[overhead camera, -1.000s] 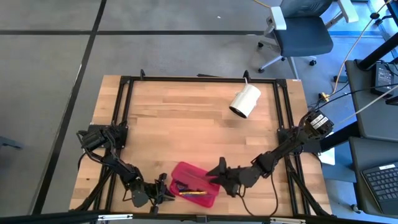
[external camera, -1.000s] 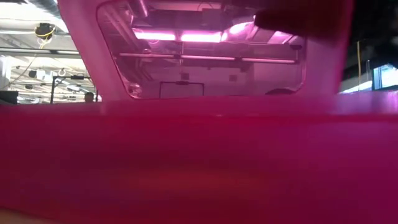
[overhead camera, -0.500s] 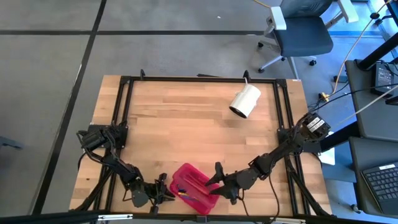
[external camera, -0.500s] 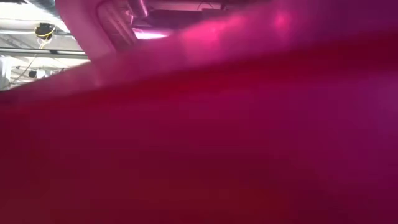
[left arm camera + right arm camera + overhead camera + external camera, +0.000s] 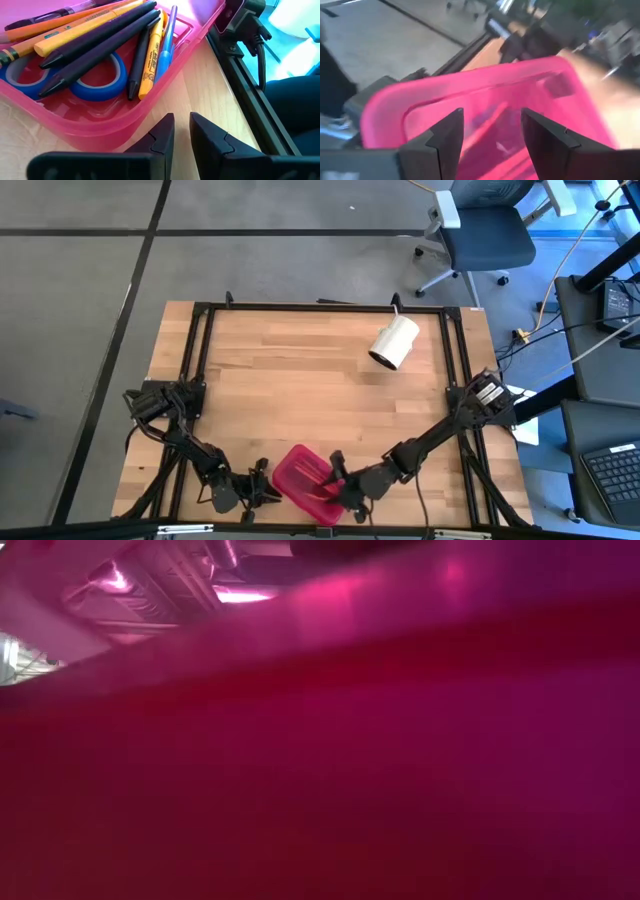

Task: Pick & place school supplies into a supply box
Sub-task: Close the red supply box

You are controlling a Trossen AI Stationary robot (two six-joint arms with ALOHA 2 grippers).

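Note:
The red translucent supply box [image 5: 300, 472] sits by the table's near edge. Its lower half [image 5: 100, 125] holds the blue-handled scissors [image 5: 95, 85] with black, yellow, orange and one blue pens [image 5: 115, 40] lying on them. The lid [image 5: 485, 90] stands tilted over that half. Red plastic [image 5: 320, 760] fills the low view. My right gripper [image 5: 335, 478] [image 5: 492, 130] is open at the box's right side, against the lid. My left gripper [image 5: 262, 480] [image 5: 181, 122] waits just left of the box, with a narrow gap between its fingers, touching nothing. My right gripper meets the lid's broad face [image 5: 490, 107] with open fingers, coming level from the table's right. The lid is wider than the gap and spreads past both fingers [image 5: 447, 135]. The fingers hide the exact place of touch. The lid stands tilted on its hinge.
A white cylinder [image 5: 393, 343] lies on its side near the far right of the table. Black frame rails [image 5: 200, 380] run along the left, far and right sides. An office chair [image 5: 480, 230] stands beyond the far edge. Bare wood lies between the box and the cylinder.
My right gripper has moved toward the table's near-left, toward my left gripper. The box has slid and turned with it toward the near edge, and its lid has tipped further over the lower half. Red plastic now covers the whole low view.

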